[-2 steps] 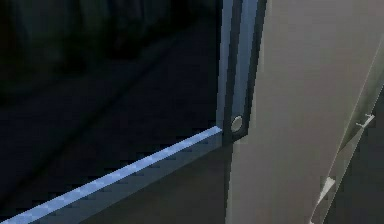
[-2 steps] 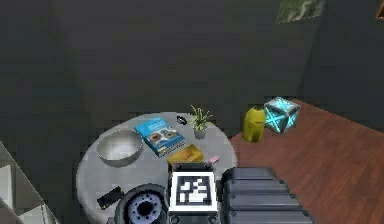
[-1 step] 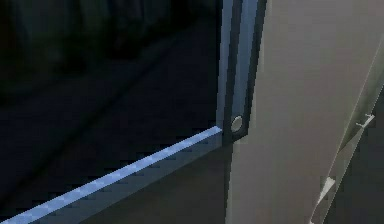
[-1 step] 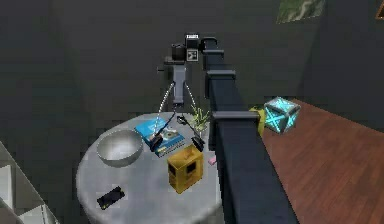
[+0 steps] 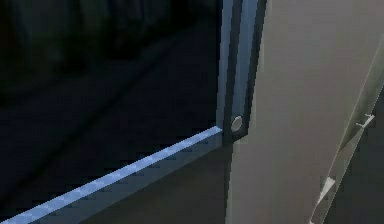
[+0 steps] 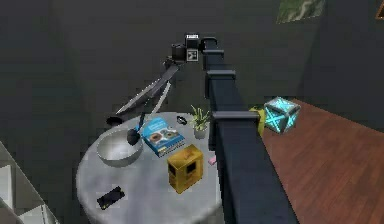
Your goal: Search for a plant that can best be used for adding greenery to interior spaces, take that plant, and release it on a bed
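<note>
Slanting down toward the arm side view's left, the gripper (image 6: 122, 110) ends near the far rim of a round pale grey table (image 6: 150, 195), close to a wide grey bowl (image 6: 120, 150); whether it holds anything cannot be told. The plant (image 6: 200, 120), a small tuft of thin green leaves in a little pale pot, stands on the table just beside the dark square arm (image 6: 235, 150), behind a flat blue book (image 6: 158, 137) and a yellow box (image 6: 185, 170).
</note>
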